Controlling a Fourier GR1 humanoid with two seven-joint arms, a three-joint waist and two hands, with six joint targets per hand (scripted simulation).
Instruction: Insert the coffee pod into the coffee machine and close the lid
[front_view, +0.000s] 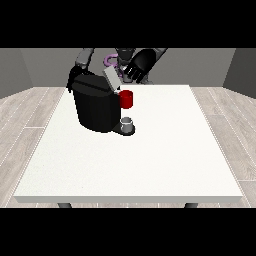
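Black coffee machine (96, 107) standing on the white surface (135, 160) just left of the surface's middle, well clear of the far edge and the left edge. Grey lid (111, 78) tilted up and open at the machine's top right. Red thing at the machine (126, 99) jutting from its right side. Below that, a grey thing (127, 122) sitting on the machine's dark base plate; cannot tell whether it is the pod. Robot hand at the view's right (136, 67) raised over the far edge at 12 o'clock, just beside the lid's upper end; cannot tell how its fingers lie. Robot hand at the view's left (74, 77) mostly hidden behind the machine's back left; state not discernible. Wide bare room from 3 through 6 to 8 o'clock, out to the near edge.
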